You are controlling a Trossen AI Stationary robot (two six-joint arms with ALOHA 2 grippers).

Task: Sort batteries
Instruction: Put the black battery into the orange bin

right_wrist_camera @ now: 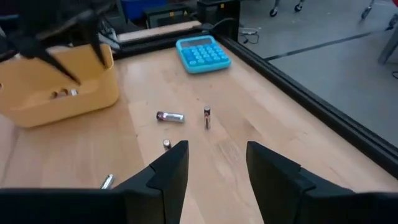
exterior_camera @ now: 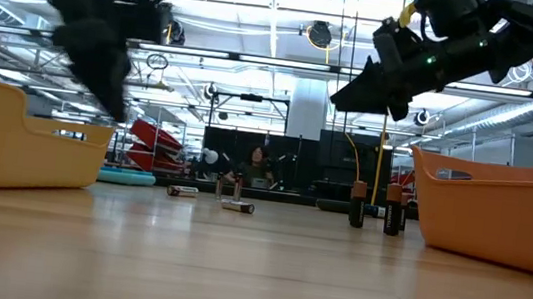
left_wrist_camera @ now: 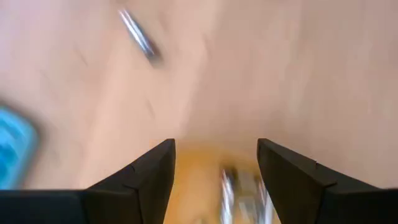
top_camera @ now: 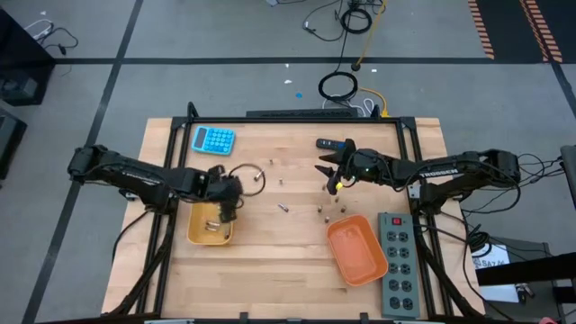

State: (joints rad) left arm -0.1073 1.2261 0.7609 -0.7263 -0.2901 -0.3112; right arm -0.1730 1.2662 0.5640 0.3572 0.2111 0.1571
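The left pincer (top_camera: 225, 209) hangs over the yellow tray (top_camera: 200, 232), its fingers (left_wrist_camera: 146, 177) spread and holding nothing; a few batteries (left_wrist_camera: 239, 190) lie in the tray right under them, seen blurred in the left wrist view. Beyond the yellow tray toward the middle of the surface (top_camera: 270, 261), one battery (top_camera: 283, 209) lies flat, well apart from this pincer. The right pincer (top_camera: 331, 176) hovers farther from the yellow tray, above the bare wood, fingers (right_wrist_camera: 171, 171) also spread and empty. In the right wrist view loose batteries lie ahead of it: one lying flat (right_wrist_camera: 170, 116), one beside it (right_wrist_camera: 207, 116), and one just in front of the fingertips (right_wrist_camera: 166, 144). A blue calculator (top_camera: 213, 139) sits behind the yellow tray, and an orange tray (top_camera: 356, 249) lies on the far side of the scattered batteries from the yellow tray.
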